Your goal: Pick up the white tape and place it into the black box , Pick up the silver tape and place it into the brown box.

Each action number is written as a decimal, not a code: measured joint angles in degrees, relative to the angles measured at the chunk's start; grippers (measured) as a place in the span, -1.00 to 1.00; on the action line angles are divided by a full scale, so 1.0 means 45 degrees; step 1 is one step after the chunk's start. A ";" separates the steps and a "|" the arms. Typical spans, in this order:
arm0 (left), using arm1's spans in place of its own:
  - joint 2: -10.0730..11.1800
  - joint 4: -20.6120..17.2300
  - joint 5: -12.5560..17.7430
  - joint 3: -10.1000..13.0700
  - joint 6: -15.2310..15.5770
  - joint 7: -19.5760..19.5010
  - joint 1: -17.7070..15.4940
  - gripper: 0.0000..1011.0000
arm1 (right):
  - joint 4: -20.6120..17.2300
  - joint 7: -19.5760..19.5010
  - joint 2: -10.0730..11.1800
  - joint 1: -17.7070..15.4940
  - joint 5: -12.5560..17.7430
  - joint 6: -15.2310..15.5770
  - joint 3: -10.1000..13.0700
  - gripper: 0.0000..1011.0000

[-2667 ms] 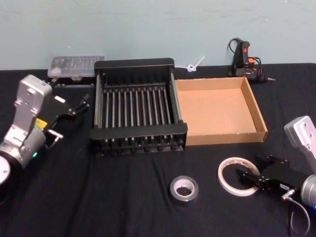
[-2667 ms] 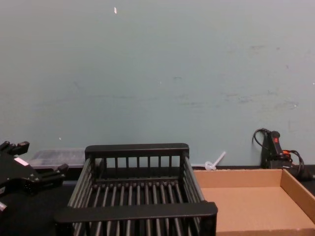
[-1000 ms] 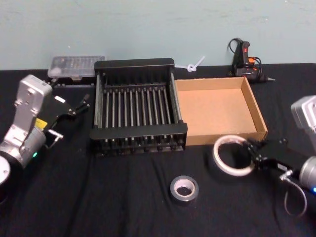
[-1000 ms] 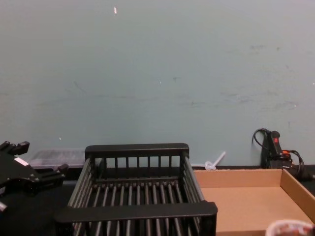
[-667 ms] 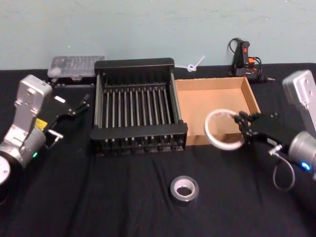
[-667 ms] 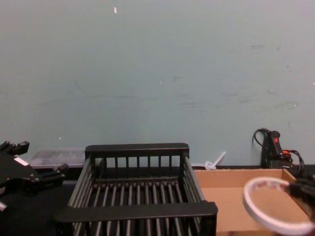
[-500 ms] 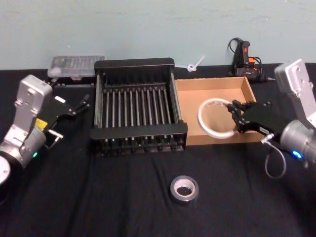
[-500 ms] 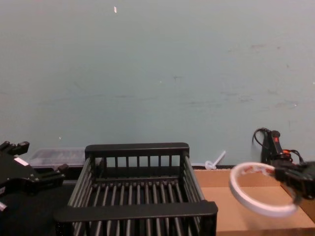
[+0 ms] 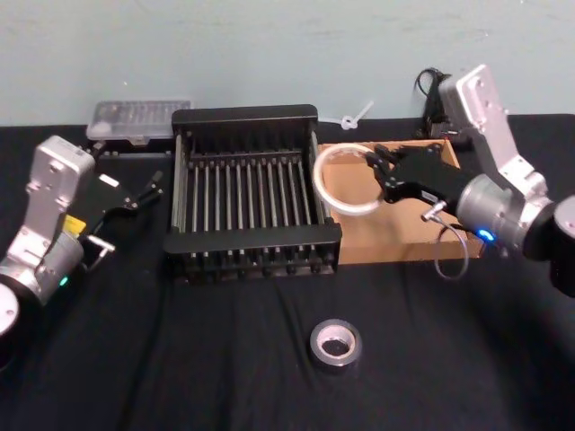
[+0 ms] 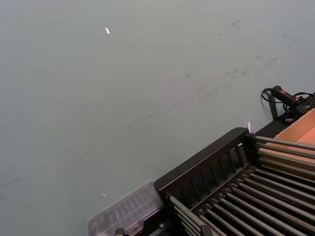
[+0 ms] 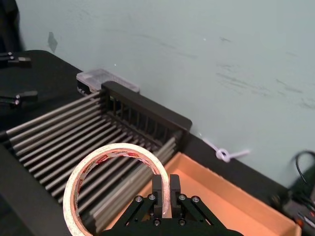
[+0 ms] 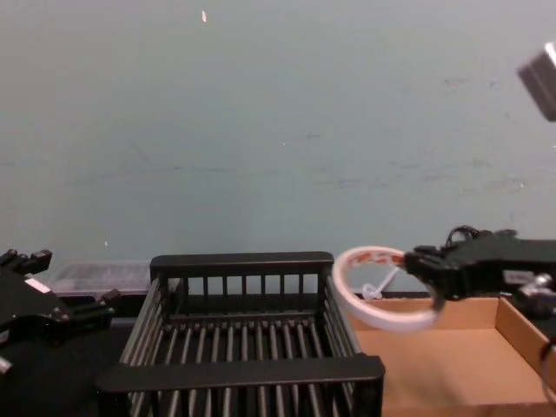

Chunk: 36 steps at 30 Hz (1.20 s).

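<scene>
White tape is held in the air above the seam between the two boxes.

The black slatted plastic crate (image 9: 250, 193) and shallow tan cardboard box (image 9: 406, 235) are set side by side. The wide white red-printed tape roll (image 9: 346, 178) is pinched by the right gripper (image 9: 382, 176). The small silvery-grey tape roll (image 9: 336, 345) is seen on the black table (image 9: 180, 359). The left gripper (image 9: 144, 191) is parked spread beside the crate.

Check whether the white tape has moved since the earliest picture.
Yes. The white tape, pinched by the right end effector, has risen off the table and travelled toward the robot's left, now over the brown box edge beside the black box.
</scene>
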 joint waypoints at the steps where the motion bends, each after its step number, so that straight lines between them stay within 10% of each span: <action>1: 0.0000 0.0000 0.0000 -0.0001 0.0000 0.0000 0.0000 0.98 | 0.0115 0.0031 -0.0075 0.0131 -0.0042 -0.0018 -0.0065 -0.81; 21: 0.0000 -0.0001 0.0000 0.0000 0.0000 0.0000 0.0000 0.98 | 0.3339 0.0675 -0.2038 0.2731 -0.1141 -0.0656 -0.1626 -0.81; 36: 0.0000 0.0000 0.0000 0.0000 0.0000 0.0000 0.0000 0.98 | 0.3461 0.0695 -0.2136 0.2808 -0.1188 -0.0705 -0.1656 -0.81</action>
